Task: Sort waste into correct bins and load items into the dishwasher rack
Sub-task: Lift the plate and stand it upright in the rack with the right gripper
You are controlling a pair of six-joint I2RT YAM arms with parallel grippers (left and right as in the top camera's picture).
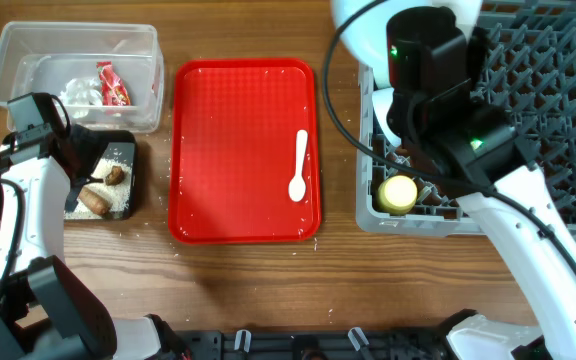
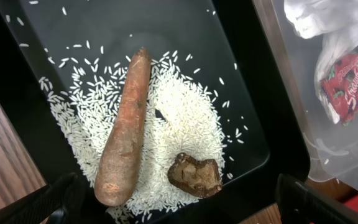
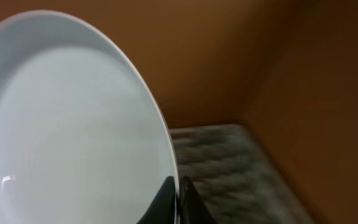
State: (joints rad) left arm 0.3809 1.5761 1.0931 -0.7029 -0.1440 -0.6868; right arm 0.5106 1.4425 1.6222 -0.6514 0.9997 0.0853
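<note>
My right gripper (image 3: 178,186) is shut on the rim of the pale blue plate (image 3: 67,124) and holds it up over the grey dishwasher rack (image 1: 558,120); the plate also shows in the overhead view (image 1: 363,30). A yellow cup (image 1: 400,193) and a pale bowl (image 1: 384,108) sit in the rack. The white spoon (image 1: 299,165) lies on the red tray. My left gripper (image 2: 185,208) is open and empty above the black tray (image 2: 253,93), which holds rice crumbs (image 2: 185,118), the carrot-shaped piece (image 2: 126,130) and the brown lump (image 2: 196,175).
The clear tub (image 1: 28,45) at the back left holds white tissue (image 1: 78,92) and the red wrapper (image 1: 113,85). The flat red serving tray (image 1: 238,150) lies between the bins and the rack. A few crumbs lie on the wooden table round the black tray.
</note>
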